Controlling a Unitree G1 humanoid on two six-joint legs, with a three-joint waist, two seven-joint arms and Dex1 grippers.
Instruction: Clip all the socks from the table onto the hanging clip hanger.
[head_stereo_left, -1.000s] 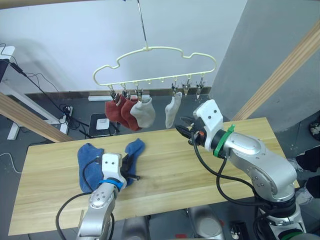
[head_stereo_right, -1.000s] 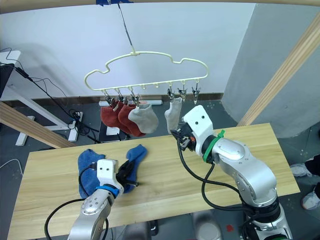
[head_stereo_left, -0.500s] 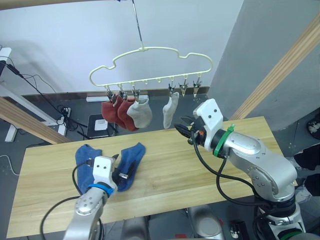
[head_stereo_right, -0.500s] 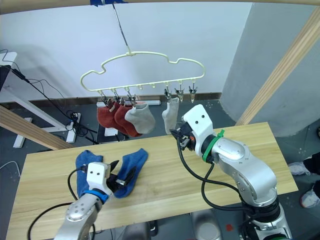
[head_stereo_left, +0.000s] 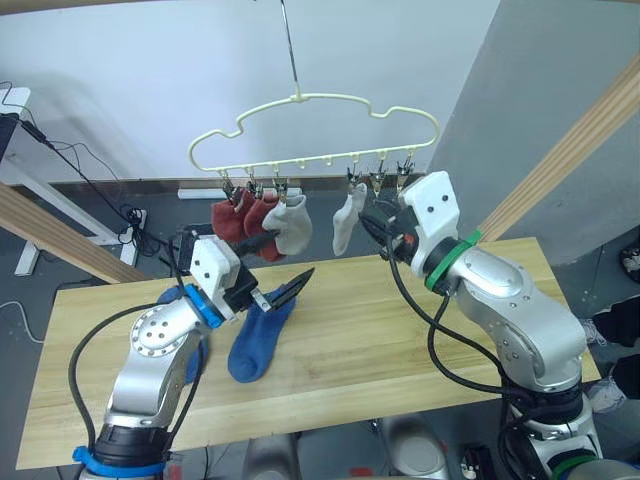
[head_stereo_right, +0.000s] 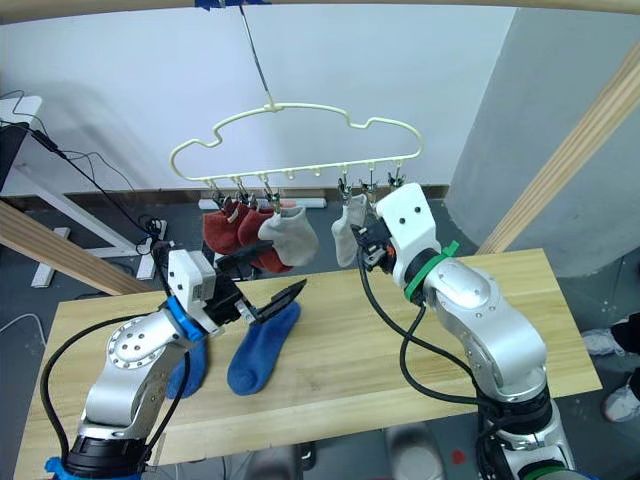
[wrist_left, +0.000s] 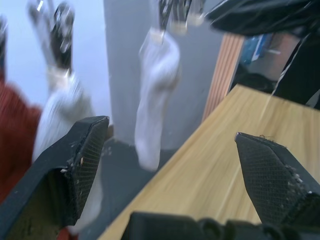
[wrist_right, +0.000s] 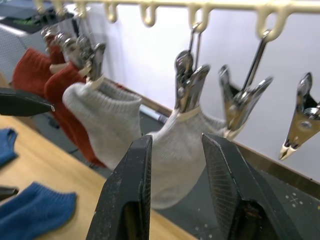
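We note a white wall, grey floor and slanted wooden poles behind a plank worktop (head_stereo_left: 400, 340). On its left part lie the two blue socks still to be hung: one (head_stereo_right: 188, 365) largely behind the left arm, the other (head_stereo_left: 258, 338) stretched flat toward the front edge. The left pincer (head_stereo_left: 268, 270) is raised above this second sock, its two black fingers spread wide and holding nothing; we judge it is either lining up a grasp or freshly clear of the sock.

Above the worktop's far edge, the clip hanger (head_stereo_left: 320, 130) hangs by its thin hook. From its left clips hang two rust red socks (head_stereo_left: 240, 220) and a grey sock (head_stereo_left: 292, 225); a second grey sock (head_stereo_left: 346, 220) hangs farther right. The two rightmost clips (wrist_right: 272, 112) are bare, evidently reserved for the blue pair.

The right pincer (wrist_right: 172, 150) sits just before the second grey sock, fingers parted and empty, presumably placed there to work a clip.
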